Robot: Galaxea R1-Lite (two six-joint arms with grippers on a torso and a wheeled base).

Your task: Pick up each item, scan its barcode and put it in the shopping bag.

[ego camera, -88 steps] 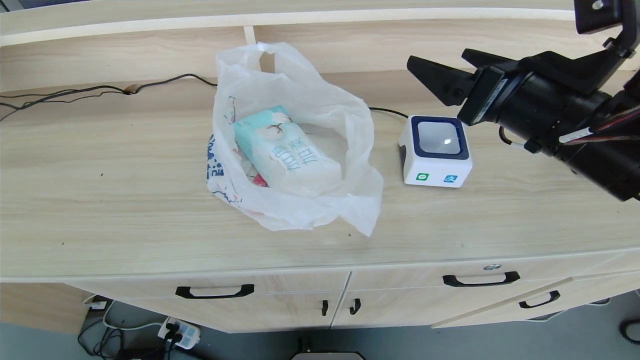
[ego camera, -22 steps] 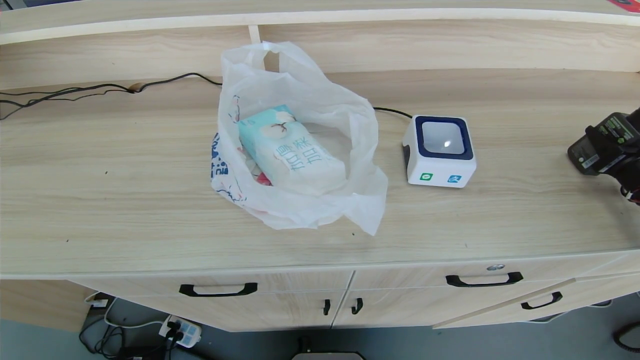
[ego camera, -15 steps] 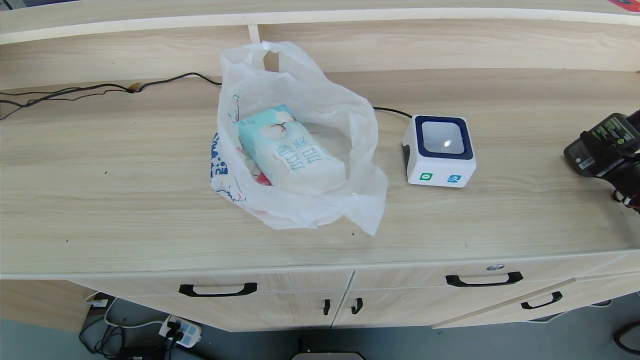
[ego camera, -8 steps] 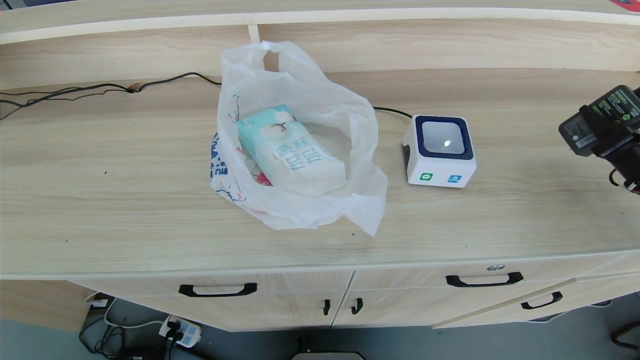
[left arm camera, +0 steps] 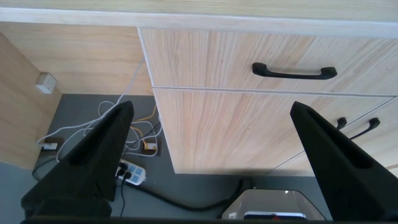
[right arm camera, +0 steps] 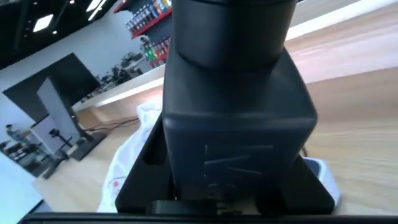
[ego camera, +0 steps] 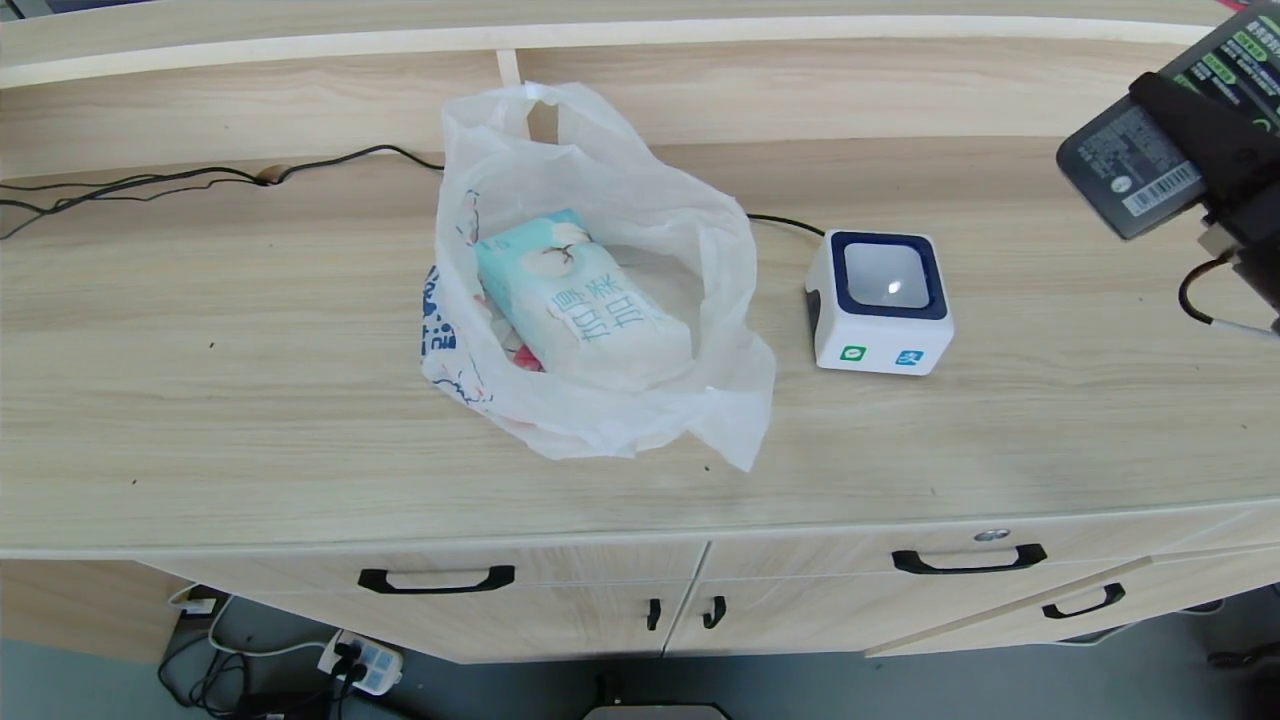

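A black box-shaped item point(ego camera: 1135, 160) with a white barcode label hangs above the counter's far right, up and to the right of the scanner. My right gripper point(ego camera: 1200, 145) is shut on it. In the right wrist view the black item point(right arm camera: 236, 112) sits between the fingers of the right gripper point(right arm camera: 230, 186). The white scanner point(ego camera: 880, 300) stands on the counter with its blue-rimmed window facing up. The white shopping bag point(ego camera: 600, 270) lies open left of it, holding a pale blue tissue pack point(ego camera: 580, 305). My left gripper point(left arm camera: 211, 168) hangs open above counter height, in front of the drawers.
The wooden counter point(ego camera: 200, 400) has a raised back ledge point(ego camera: 300, 50). Black cables point(ego camera: 200, 180) run along the back left, and the scanner's cable point(ego camera: 775, 222) passes behind the bag. Drawer handles point(left arm camera: 292, 73) face the left gripper. The bag point(right arm camera: 130, 162) also appears beyond the held item.
My right gripper has moved from the right edge to the upper right, carrying the black item. Its barcode label now shows larger. Bag and scanner have not moved.
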